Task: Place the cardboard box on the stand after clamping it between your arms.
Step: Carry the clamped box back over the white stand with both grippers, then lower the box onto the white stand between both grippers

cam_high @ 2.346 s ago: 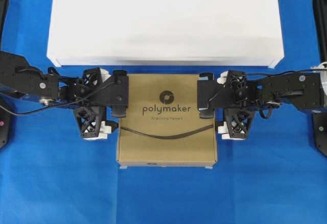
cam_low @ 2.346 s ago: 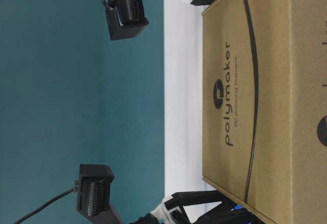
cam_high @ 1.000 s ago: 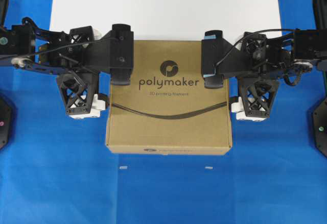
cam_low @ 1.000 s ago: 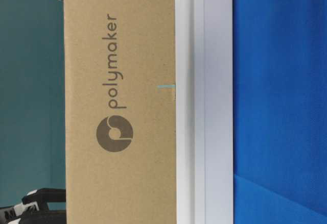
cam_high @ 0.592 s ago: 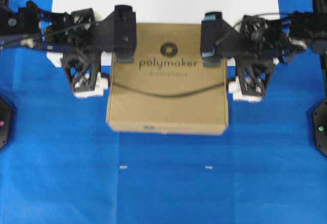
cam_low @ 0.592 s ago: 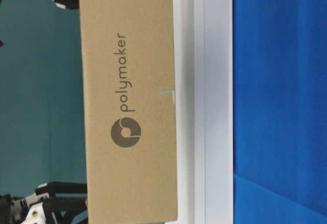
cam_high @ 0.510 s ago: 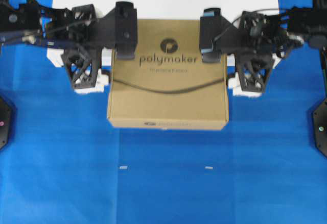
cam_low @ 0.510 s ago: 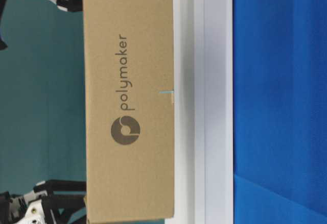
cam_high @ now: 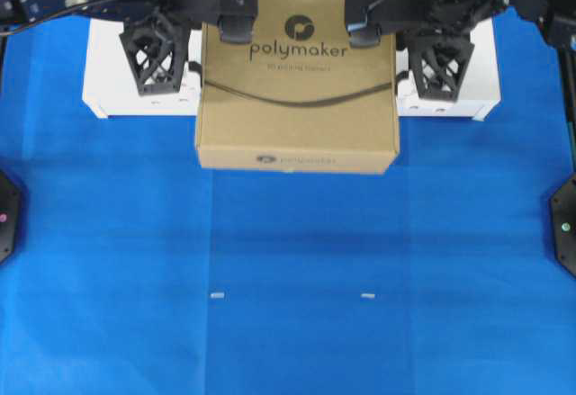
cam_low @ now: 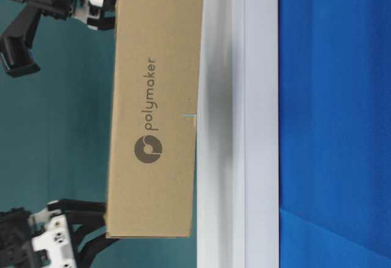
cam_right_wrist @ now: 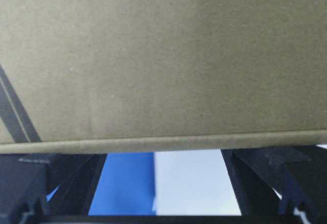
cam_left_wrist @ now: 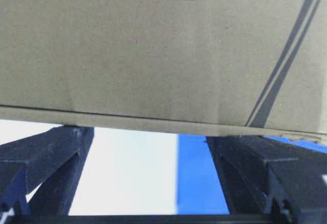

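Observation:
The brown cardboard box (cam_high: 297, 98) with the polymaker logo is pinched between both arms and held off the cloth, over the front edge of the white stand (cam_high: 108, 85). My left gripper (cam_high: 192, 31) is open, its fingertips pressing the box's left side. My right gripper (cam_high: 403, 31) is open against the right side. In the table-level view the box (cam_low: 153, 115) is slightly tilted with its lower edge close to the stand (cam_low: 244, 121). The left wrist view shows the box (cam_left_wrist: 153, 45) above the fingers (cam_left_wrist: 46, 163). In the right wrist view the box (cam_right_wrist: 163, 55) fills the top.
Blue cloth (cam_high: 288, 323) covers the table, with two small white marks (cam_high: 217, 295) on it. Black arm bases (cam_high: 7, 215) sit at the left and right edges. Below the box, both wrist views show part stand (cam_left_wrist: 127, 173) and part cloth (cam_left_wrist: 196, 173).
Both arms have carried the clamped box from the cloth up and back toward the stand. It now hangs over the stand's front edge. Both grippers stayed open.

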